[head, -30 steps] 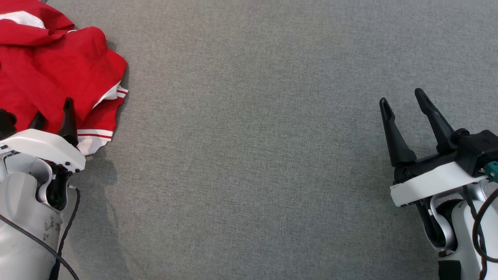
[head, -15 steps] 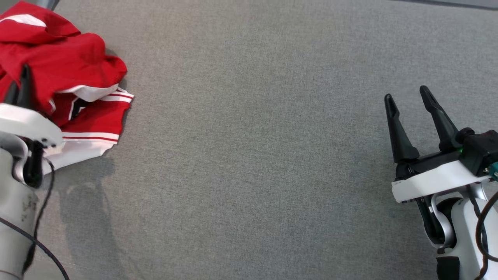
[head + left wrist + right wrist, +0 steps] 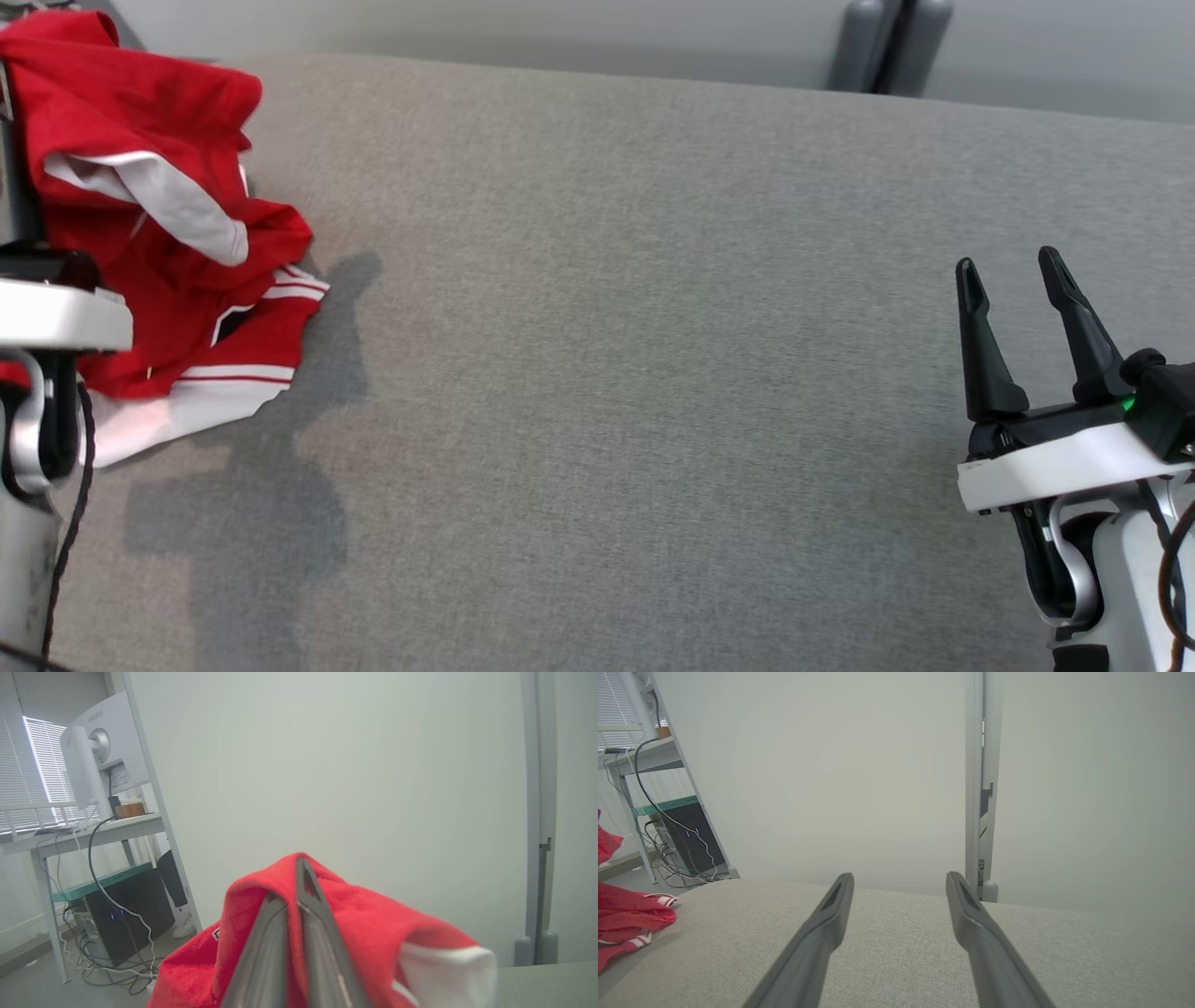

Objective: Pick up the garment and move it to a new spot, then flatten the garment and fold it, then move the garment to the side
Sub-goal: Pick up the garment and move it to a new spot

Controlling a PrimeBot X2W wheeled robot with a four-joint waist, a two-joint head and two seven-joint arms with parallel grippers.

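Grey woven cloth covers the surface (image 3: 607, 392) in front of the robot. Nearest, low at about four o'clock in the head view, the right gripper (image 3: 1006, 261) hangs over that cloth with its two dark fingers (image 3: 983, 364) spread apart and nothing between them. Over at nine o'clock the white housing of the left arm (image 3: 56, 317) juts in from the edge. The left gripper (image 3: 286, 879) has its fingers pressed together, clamped on a fold of the red garment (image 3: 159, 233), which drapes over both of them in the left wrist view. The garment sits at ten o'clock, red with white panels and thin white stripes. Its upper part is lifted off the surface while its lower hem trails on the grey cloth, throwing a shadow toward six o'clock. Farther off, at twelve o'clock, a pale wall (image 3: 467, 23) rises behind the surface, with a grey post (image 3: 882, 42) at one o'clock. Past the garment stand a desk (image 3: 93, 833) with a white monitor (image 3: 100, 746) and a dark computer tower (image 3: 126, 914) beneath it.
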